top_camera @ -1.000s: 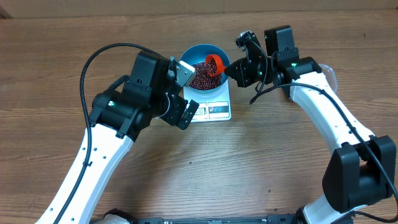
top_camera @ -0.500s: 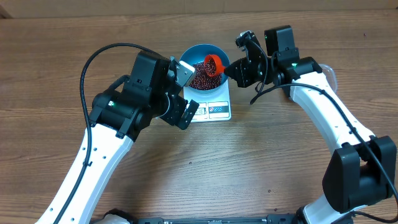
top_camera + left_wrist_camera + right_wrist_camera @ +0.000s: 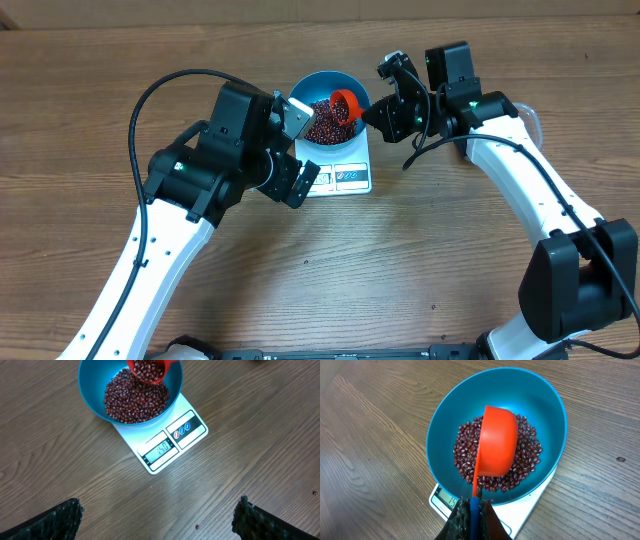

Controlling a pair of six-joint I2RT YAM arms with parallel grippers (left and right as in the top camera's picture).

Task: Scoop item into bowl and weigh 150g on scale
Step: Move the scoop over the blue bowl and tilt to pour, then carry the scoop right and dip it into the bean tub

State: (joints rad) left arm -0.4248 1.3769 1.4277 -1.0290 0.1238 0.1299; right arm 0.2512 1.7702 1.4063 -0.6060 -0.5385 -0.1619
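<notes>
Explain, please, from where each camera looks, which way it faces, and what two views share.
Overhead: fixed above the table, facing down; shows both arms, the blue bowl on the white scale.
Left wrist: on the left arm, looking down at bowl, beans and scale display; only the fingertips of the open left tool show.
Right wrist: close above the bowl, looking down along the shut right tool holding the orange scoop.
Shared: both wrist views show beans, scoop and scale display.
</notes>
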